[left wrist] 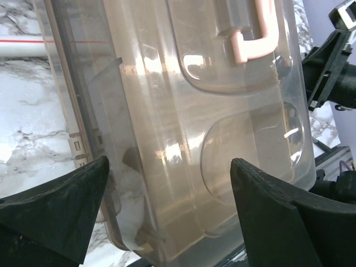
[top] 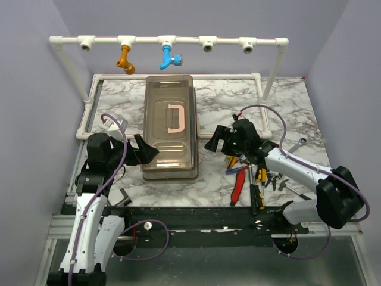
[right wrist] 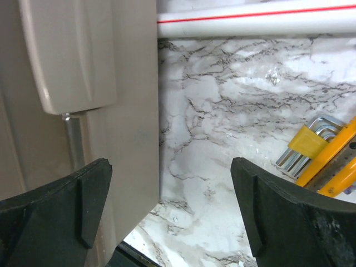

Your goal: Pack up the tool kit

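The tool kit's box [top: 170,126] lies shut in the middle of the marble table, with a smoky brown lid, pink handle [top: 176,118] and beige base. My left gripper [top: 150,152] is open at the box's near left corner; its wrist view shows the lid [left wrist: 211,111] and pink handle [left wrist: 257,39] between the spread jaws. My right gripper [top: 215,140] is open and empty just right of the box, with the beige side wall [right wrist: 130,100] and a latch [right wrist: 69,53] in its view. Loose hand tools [top: 253,176] lie at the near right.
A white pipe frame [top: 178,42] with orange [top: 125,58] and blue [top: 169,58] fittings stands at the back. A yellow hex-key set [right wrist: 308,146] lies right of my right gripper. A wrench [top: 300,143] lies far right, a dark piece [top: 124,195] near left.
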Controlling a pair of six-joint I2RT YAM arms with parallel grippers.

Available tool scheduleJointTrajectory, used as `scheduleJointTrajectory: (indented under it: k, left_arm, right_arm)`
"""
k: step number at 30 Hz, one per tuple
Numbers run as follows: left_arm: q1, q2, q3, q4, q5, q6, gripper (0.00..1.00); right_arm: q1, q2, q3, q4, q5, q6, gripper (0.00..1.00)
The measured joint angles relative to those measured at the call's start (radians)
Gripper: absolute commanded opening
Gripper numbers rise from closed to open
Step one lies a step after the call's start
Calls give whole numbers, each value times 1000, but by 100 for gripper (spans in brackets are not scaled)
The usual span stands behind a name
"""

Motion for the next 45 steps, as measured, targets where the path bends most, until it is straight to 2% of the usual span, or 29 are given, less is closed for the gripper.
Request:
scheduleJointTrajectory:
  k: [1,7,16,22,26,32,36,41,45]
  left_arm:
    - [-1,2,16,-18,-5,8,98]
    - [-3,-5,84,-47,-47,36,98]
    - [-3,-34,124,-70,-209,23,98]
    - [-3,-7,125,-32,-188,11,99]
    - [-3,72,125,9,-157,-17,98]
    - [-5,186,125,43,-132,-58,99]
    - [-5,196,125,59,-131,-67,98]
    - [-5,216,125,77,-131,-67,98]
    - [-5,267,131,95,-130,-70,98]
  right_arm:
    - [0,-14,0,-4,5,-3,100]
    - [-2,-65,-12,30,17,-18,100]
    - [-27,-204,-174,181,4,-5,100]
    - [-79,-251,-275,361,-97,41,100]
    - [-136,-147,-354,632,-253,159,100]
    - [-157,195,-377,1114,-445,400,100]
    - [-157,410,-320,1386,-531,550,100]
    - [-157,537,-219,1531,-571,637,100]
    - [-158,568,-163,1529,-595,630,100]
